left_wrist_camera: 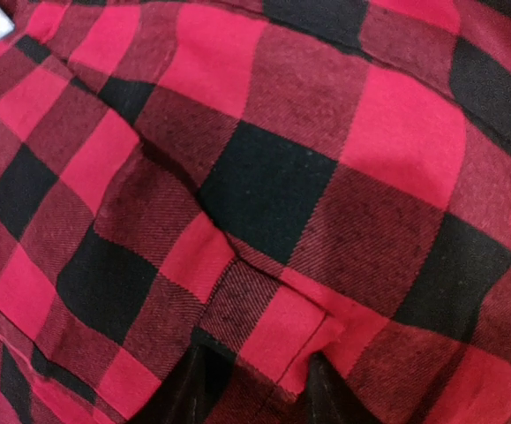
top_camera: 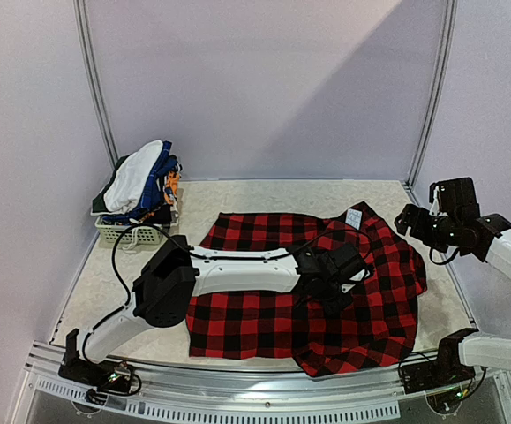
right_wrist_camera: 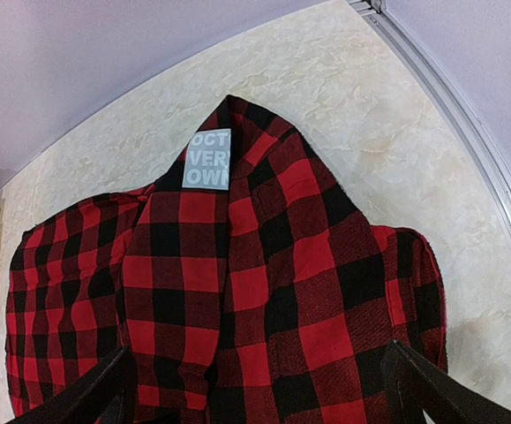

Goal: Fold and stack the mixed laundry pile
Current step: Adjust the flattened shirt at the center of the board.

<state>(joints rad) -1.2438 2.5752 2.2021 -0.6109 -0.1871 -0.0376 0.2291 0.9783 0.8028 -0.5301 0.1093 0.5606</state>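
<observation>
Plaid shirt [top_camera: 255, 322] directly under L hand [top_camera: 347, 266]

Red-black plaid shirt [top_camera: 237, 318], seemingly grey label [right_wrist_camera: 209, 159]

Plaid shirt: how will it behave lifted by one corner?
Probably floppy: the red-and-black plaid fabric shirt lies creased and layered, so it should sag from one grip. Pushed, it likely bunches rather than slides flat.

White lattice basket [top_camera: 123, 233] at far left, beige marbled table [top_camera: 264, 196], lilac walls [top_camera: 264, 79]
</observation>
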